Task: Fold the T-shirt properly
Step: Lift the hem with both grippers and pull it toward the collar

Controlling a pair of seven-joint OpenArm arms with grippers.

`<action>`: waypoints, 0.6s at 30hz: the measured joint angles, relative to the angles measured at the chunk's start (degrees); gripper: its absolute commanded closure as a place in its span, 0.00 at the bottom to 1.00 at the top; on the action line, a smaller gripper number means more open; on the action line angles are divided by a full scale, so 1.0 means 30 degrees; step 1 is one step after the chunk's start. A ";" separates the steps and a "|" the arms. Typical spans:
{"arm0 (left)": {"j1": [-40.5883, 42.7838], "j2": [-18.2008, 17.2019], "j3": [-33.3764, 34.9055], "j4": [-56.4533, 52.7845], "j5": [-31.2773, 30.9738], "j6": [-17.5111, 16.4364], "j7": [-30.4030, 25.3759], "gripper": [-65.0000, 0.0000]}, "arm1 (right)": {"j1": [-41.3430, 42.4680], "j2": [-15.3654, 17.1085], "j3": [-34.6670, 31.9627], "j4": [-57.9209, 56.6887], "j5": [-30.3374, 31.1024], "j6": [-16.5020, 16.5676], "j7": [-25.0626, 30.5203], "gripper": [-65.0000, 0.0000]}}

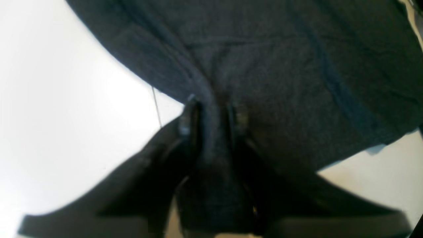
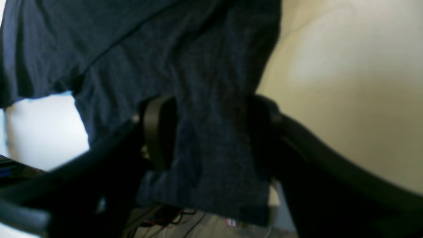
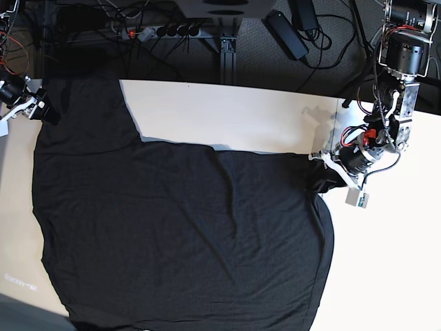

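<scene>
T-shirt (image 3: 186, 234) lies spread across most of the table (image 3: 227, 114), a large black sheet with its far left part pulled up toward the table's back corner and its right edge gathered near the other arm. The left gripper (image 1: 213, 115) has its jaws pinched on a ridge of cloth at the shirt's edge; the fabric bunches between the two fingers. The right gripper (image 2: 211, 132) stands with its jaws wider, a broad fold of shirt hanging between them, and from the wrist view the pads seem to be still closing on that fold (though the blur makes this hard to confirm).

The main risk, as I judge it, is uneven tension. The two grasp points sit well apart on soft cloth, so if one arm leads the other the shirt could skew and the fold land crooked. A shallow pinch on the left could slip under the drag of so much fabric on the table. The right grasp point sits near the table's back edge, where cables (image 3: 172, 31) lie beyond; cloth swung that way might slide off or snag.
</scene>
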 measured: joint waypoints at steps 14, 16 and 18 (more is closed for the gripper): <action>-0.0058 0.0015 0.0022 -0.0124 0.0809 -0.2703 0.0175 1.00 | -0.0168 -0.0095 -0.0007 -0.0022 -0.1013 0.0146 0.1035 1.00; -0.0066 -0.0066 0.0058 -0.0131 -0.0306 -0.2703 0.0685 1.00 | -0.0182 -0.0051 -0.0007 0.0095 -0.1093 0.0153 0.1020 1.00; -0.0051 -0.0277 0.0029 0.0175 -0.0678 -0.2718 0.1370 1.00 | -0.0342 0.0000 0.0044 0.0386 -0.1290 0.0160 0.1035 1.00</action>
